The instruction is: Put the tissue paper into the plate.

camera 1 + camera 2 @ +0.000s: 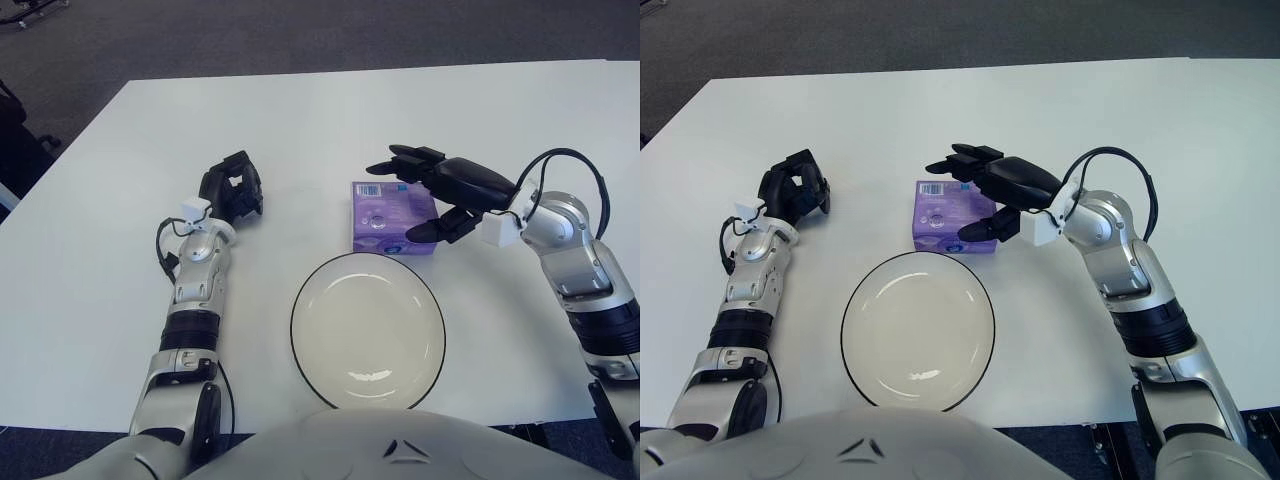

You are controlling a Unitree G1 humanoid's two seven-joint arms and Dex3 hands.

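Note:
A purple tissue pack [388, 216] lies flat on the white table, just beyond the far right rim of the white plate with a dark rim [300, 360]. My right hand [420, 196] reaches in from the right with fingers spread around the pack's right end: upper fingers over its far edge, thumb at its near right corner. It is open and the pack still sits on the table. My left hand [233, 188] shows to the left of the pack, fingers curled, holding nothing.
The white table [300, 110] stretches wide on all sides. Its front edge runs just below the plate. Dark carpet lies beyond the far edge.

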